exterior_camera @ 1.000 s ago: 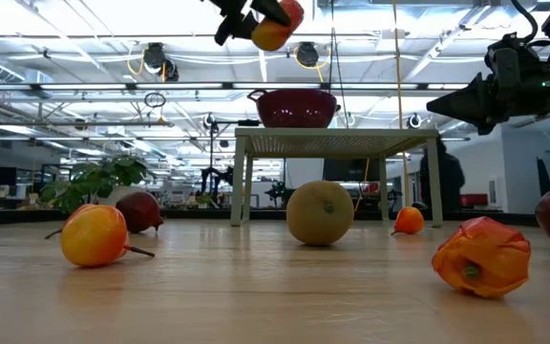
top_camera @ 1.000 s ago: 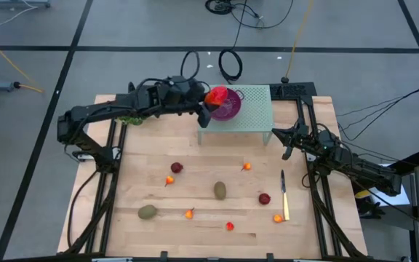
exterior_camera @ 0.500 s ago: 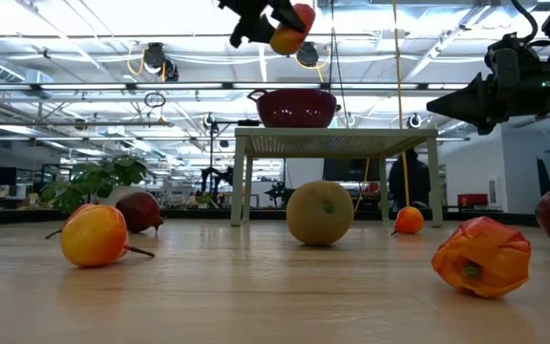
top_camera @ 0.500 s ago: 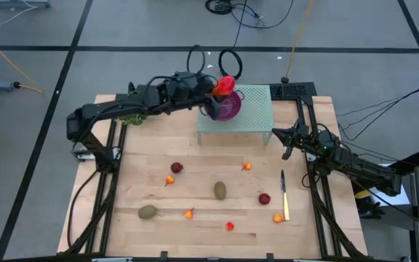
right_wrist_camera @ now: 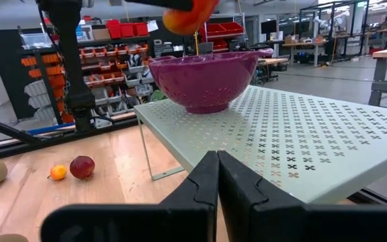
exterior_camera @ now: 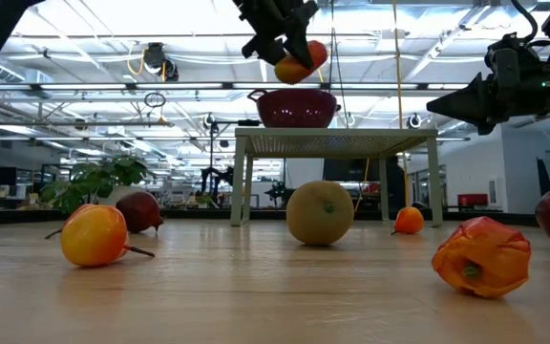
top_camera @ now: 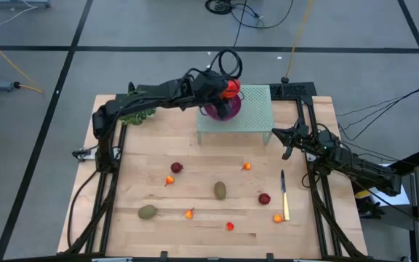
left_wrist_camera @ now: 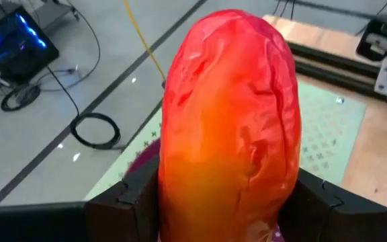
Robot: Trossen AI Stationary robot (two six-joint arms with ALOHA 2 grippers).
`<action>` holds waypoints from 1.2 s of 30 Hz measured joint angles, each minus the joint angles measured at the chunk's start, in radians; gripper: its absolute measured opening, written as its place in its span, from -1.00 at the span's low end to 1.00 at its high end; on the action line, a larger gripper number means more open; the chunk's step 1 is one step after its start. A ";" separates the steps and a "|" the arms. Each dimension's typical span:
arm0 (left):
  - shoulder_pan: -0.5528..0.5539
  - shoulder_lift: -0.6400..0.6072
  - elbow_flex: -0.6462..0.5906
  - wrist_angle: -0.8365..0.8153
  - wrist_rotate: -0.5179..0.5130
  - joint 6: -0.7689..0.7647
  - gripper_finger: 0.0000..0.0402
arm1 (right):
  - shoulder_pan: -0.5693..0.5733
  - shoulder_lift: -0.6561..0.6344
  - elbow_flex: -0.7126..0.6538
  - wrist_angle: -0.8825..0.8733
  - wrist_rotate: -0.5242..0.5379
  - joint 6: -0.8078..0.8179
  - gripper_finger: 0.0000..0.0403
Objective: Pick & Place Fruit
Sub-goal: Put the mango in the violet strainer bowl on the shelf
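Pinching orange-red fruit (left_wrist_camera: 230, 128) between fingers, left pincer (top_camera: 222, 90) hangs over purple bowl (top_camera: 224, 109).

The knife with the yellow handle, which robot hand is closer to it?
The right. Its end effector hangs just beyond the knife by the stand's corner; the left end effector is much farther, holding the orange-red fruit over the bowl.

pale wood-grain tabletop (top_camera: 195, 160), perforated matt metal stand (right_wrist_camera: 301, 144), glossy purple plastic colander (right_wrist_camera: 203, 81), wrinkly shiny orange-red fruit (left_wrist_camera: 230, 128).
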 joint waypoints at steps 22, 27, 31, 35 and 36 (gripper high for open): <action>0.012 0.064 0.000 -0.080 0.011 -0.048 0.06 | 0.000 0.000 0.000 0.000 0.000 -0.003 -1.00; 0.012 0.062 0.000 -0.079 0.035 -0.060 0.13 | 0.000 0.000 0.000 0.000 0.000 -0.003 -1.00; 0.014 0.062 0.000 -0.096 0.037 -0.071 0.14 | 0.000 0.000 0.000 0.000 0.000 -0.003 -1.00; 0.015 0.077 0.000 -0.113 0.038 -0.083 0.10 | 0.000 0.000 0.000 0.000 0.000 -0.003 -1.00; 0.015 0.082 0.000 -0.113 0.039 -0.085 0.10 | 0.000 0.000 0.000 0.000 0.000 -0.003 -1.00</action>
